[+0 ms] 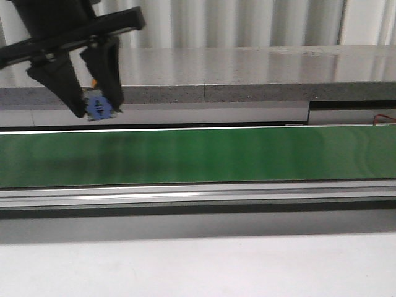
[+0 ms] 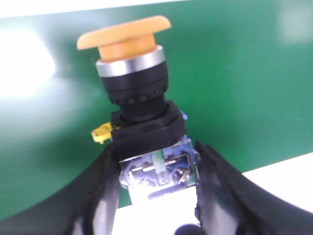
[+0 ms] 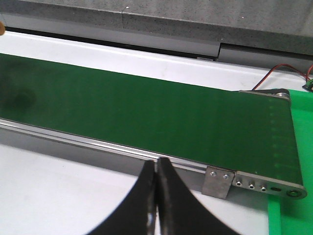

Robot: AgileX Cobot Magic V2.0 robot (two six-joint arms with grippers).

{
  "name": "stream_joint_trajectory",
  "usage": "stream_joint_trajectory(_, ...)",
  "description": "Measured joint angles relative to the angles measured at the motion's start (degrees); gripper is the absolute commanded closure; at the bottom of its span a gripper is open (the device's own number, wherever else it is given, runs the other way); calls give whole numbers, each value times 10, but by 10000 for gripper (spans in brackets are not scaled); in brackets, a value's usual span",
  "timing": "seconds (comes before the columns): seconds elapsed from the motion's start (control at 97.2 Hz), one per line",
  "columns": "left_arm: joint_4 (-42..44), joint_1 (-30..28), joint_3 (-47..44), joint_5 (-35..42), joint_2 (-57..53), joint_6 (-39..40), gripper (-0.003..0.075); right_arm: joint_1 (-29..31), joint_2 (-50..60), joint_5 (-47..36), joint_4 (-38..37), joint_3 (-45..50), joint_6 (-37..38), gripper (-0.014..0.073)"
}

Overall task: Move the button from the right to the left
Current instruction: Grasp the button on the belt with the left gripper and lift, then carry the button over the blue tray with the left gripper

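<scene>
Left gripper, upper left of frame, clamped on button by its blue body. Looks light, rigid; the body's flat sides grip best, cap probably slippery. Right gripper fingers together, empty.

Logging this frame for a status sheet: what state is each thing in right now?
Button: held off the belt, gripped by its blue body, yellow cap pointing away from the tool.
Left tool: shut on the button, raised at the left end.
Right tool: shut, holding nothing.
Belt: nothing on it; motion cannot be told.
</scene>
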State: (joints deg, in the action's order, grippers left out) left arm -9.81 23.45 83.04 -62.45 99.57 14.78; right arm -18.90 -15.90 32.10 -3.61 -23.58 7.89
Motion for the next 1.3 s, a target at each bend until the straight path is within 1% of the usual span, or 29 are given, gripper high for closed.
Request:
stream_joint_trajectory(0.01, 10, -72, 0, -39, -7, -61, 552, 0, 0, 0, 0, 0, 0, 661)
stream_joint_trajectory(0.021, 11, -78, 0, -42, -7, -68, 552, 0, 0, 0, 0, 0, 0, 661)
stream_joint_trajectory(0.144, 13, -133, 0, -59, -7, -123, 552, 0, 0, 0, 0, 0, 0, 661)
stream_joint_trajectory(0.267, 29, -193, 0, -73, -7, -148, 552, 0, 0, 0, 0, 0, -1, 661)
stream_joint_trajectory(0.381, 65, -239, 0, -77, -7, -163, 552, 0, 0, 0, 0, 0, -1, 661)
stream_joint_trajectory(0.555, 98, -306, 0, -77, -7, -215, 552, 0, 0, 0, 0, 0, -1, 661)
stream_joint_trajectory(0.771, 101, -370, 0, -78, -7, -258, 552, 0, 0, 0, 0, 0, -1, 661)
stream_joint_trajectory(0.987, 112, -418, 0, -79, -7, -305, 552, 0, 0, 0, 0, 0, -1, 661)
stream_joint_trajectory(1.131, 118, -448, 0, -79, 7, -315, 552, 0, 0, 0, 0, 0, -1, 661)
stream_joint_trajectory(1.296, 143, -461, 0, -79, 48, -315, 552, 0, 0, 0, 0, 0, -1, 661)
